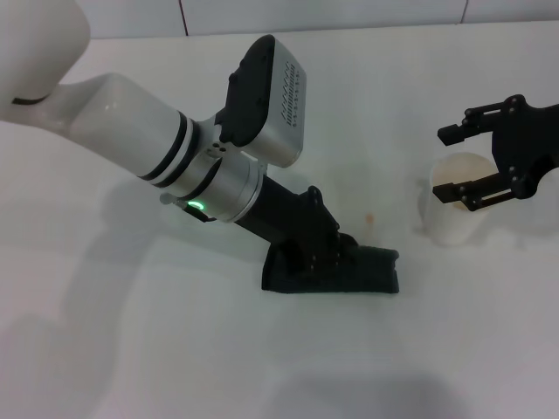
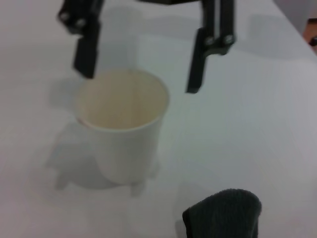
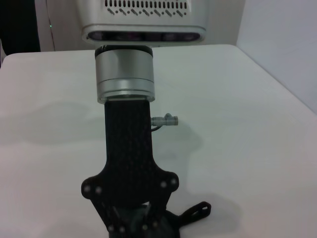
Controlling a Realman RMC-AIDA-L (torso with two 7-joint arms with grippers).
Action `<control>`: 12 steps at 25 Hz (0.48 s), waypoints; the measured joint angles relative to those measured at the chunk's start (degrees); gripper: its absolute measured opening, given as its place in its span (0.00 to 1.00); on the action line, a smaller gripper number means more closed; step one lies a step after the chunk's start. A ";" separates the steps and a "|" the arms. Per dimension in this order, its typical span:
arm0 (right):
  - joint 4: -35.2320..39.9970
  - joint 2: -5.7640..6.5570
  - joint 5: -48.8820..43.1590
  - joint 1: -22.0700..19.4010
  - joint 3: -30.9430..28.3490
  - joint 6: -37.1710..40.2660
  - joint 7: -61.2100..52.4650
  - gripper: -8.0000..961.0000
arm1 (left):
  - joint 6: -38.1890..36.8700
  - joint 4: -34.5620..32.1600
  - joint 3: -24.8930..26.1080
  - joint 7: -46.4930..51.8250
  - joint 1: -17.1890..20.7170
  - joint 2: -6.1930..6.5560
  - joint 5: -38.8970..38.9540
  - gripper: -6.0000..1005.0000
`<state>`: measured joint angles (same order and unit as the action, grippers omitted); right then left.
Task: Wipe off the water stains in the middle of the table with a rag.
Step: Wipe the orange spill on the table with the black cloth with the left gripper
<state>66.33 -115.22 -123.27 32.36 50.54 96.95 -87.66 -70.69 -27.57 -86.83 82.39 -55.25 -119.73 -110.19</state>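
Rag [image 1: 362, 271] lies mid-tabletop under left claw [image 1: 327, 253], which is clamped on its left end. Likely soft, thick, light, best pinched at a fold. Faint stain [image 1: 370, 218] just beyond it. Cup [image 1: 456, 199] right, tippable, right claw [image 1: 476, 161] spread open above its rim. Tabletop [image 1: 131, 349] roomy nearer and left.

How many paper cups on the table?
1. The white paper cup stands upright on the table, on the robot's right, under the open right gripper. The left gripper with the rag could hide something small.
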 joint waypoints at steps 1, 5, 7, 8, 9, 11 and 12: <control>0.00 0.00 0.04 0.00 0.00 -0.01 0.01 0.81 | 0.19 0.00 -0.07 0.15 0.01 -0.01 -0.08 0.12; -0.09 0.00 0.63 -0.06 0.08 -0.04 0.03 0.81 | 5.49 0.35 -1.70 3.43 -0.02 -0.01 -0.43 0.12; -0.13 0.00 0.67 -0.10 0.14 -0.09 0.05 0.81 | 10.05 0.37 -3.80 6.43 -0.07 0.02 -0.67 0.13; -0.14 0.00 0.67 -0.11 0.28 -0.09 0.08 0.81 | 12.30 0.38 -4.86 7.94 -0.08 0.03 -0.93 0.13; -0.16 0.00 0.67 -0.11 0.44 -0.11 0.09 0.81 | 14.59 0.39 -5.66 9.43 -0.06 0.02 -1.24 0.13; -0.20 0.00 0.67 -0.11 0.67 -0.24 0.16 0.81 | 17.53 0.39 -6.07 11.25 0.04 -0.02 -1.45 0.13; -0.22 0.00 0.67 -0.11 0.72 -0.33 0.23 0.81 | 19.09 0.40 -6.02 12.18 0.10 -0.03 -1.44 0.13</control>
<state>66.11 -115.22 -122.60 32.25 51.26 96.62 -87.43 -51.60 -27.17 -92.85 94.57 -55.16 -119.76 -111.63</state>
